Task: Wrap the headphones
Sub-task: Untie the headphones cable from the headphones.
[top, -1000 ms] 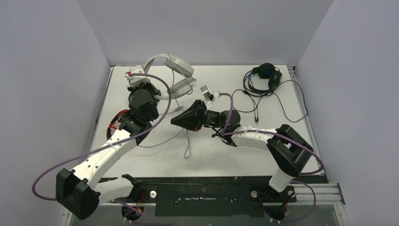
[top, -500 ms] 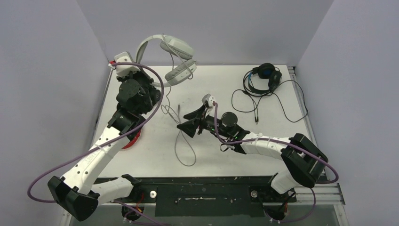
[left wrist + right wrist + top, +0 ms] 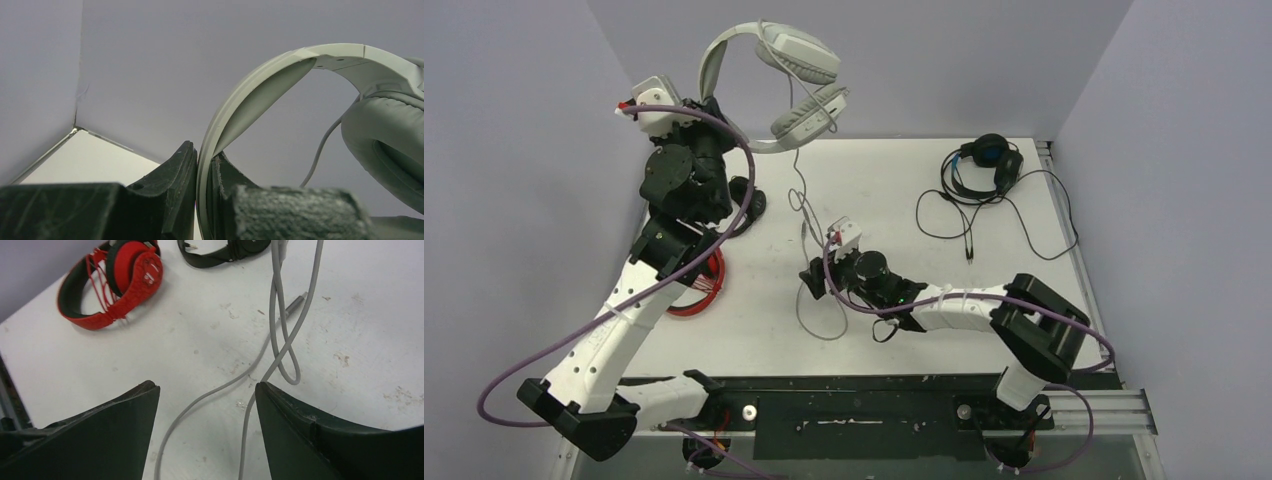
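My left gripper is raised high at the back left and shut on the headband of the white-grey headphones; in the left wrist view the fingers clamp the band on both sides, with an ear cup at the right. The headphones' grey cable hangs down to a loop on the table. My right gripper stands open low over that cable, which lies between the jaws without being held. The cable's plug rests on the table.
Red-and-black headphones lie at the left under my left arm, also in the right wrist view. Small black headphones sit behind them. Black-and-blue headphones with loose cable lie at the back right. Walls enclose three sides.
My left arm has lifted the white-grey headphones higher and leftward, drawing the cable up. My right gripper has opened, released the cable and come down low over the table.
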`<state>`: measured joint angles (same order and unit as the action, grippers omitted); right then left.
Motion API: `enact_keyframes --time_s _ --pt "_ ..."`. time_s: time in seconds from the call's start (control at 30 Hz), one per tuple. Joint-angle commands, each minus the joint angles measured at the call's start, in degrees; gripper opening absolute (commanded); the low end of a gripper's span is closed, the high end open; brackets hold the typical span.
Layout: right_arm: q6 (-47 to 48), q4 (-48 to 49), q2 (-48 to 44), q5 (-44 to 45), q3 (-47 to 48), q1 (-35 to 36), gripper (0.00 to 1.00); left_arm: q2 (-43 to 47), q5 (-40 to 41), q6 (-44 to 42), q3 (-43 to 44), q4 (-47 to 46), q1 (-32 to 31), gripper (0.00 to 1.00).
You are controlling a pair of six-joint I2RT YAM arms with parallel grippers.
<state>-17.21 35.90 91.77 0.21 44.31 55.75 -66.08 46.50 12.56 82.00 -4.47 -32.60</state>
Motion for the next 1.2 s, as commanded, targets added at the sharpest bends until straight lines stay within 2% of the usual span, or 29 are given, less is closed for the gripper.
enact_keyframes --time_s 0.0,0.17,0.33,0.37,0.43,0.47,0.53,0.6,0.73,0.87,1.03,1.17 --pt "3.11 -1.59 5.04 2.84 6.04 -1.50 0.70 -0.28 -2.10 2.97 6.36 -3.76 -0.36 0.00" --pt "2.50 -2.97 9.26 9.50 8.79 -1.90 0.66 -1.25 -1.87 2.03 9.35 -3.75 -0.44 0.00" --pt "3.01 -2.72 13.57 9.80 11.07 -2.72 0.61 -2.48 -1.55 1.26 12.03 -3.59 -0.45 0.00" --pt "3.21 -2.68 14.28 9.81 11.57 -2.90 0.58 -2.69 -1.52 1.13 12.53 -3.54 -0.45 0.00" --pt "3.21 -2.83 14.96 9.75 12.24 -3.50 0.47 -3.10 -1.23 0.63 13.46 -3.53 -0.45 0.00" --pt "3.05 -2.96 14.90 9.20 12.16 -3.97 0.39 -3.35 -0.83 0.03 13.92 -3.59 -0.45 0.00" --pt "2.19 -3.47 13.38 8.53 10.84 -5.43 0.16 -4.23 1.16 -2.08 14.78 -4.00 -0.36 0.00" --pt "0.92 -3.93 9.96 8.66 7.68 -7.73 0.00 -5.58 4.97 -5.40 16.07 -5.03 -0.17 0.00" --pt "-1.32 -7.26 -1.24 9.49 -1.26 -15.27 0.00 -7.94 10.98 -15.01 17.23 -10.41 2.76 0.00" --pt "-0.38 -14.42 -13.58 7.68 -6.04 -25.73 0.00 -9.17 10.99 -14.10 19.08 -9.01 10.63 0.00" --pt "2.95 -26.14 -23.21 5.53 -2.82 -39.03 0.00 -9.93 13.35 -16.83 18.55 -12.34 15.58 0.00" --pt "1.09 -33.54 -26.90 5.99 3.70 -46.98 0.00 -10.41 14.58 -18.13 18.46 -13.35 18.37 0.00"
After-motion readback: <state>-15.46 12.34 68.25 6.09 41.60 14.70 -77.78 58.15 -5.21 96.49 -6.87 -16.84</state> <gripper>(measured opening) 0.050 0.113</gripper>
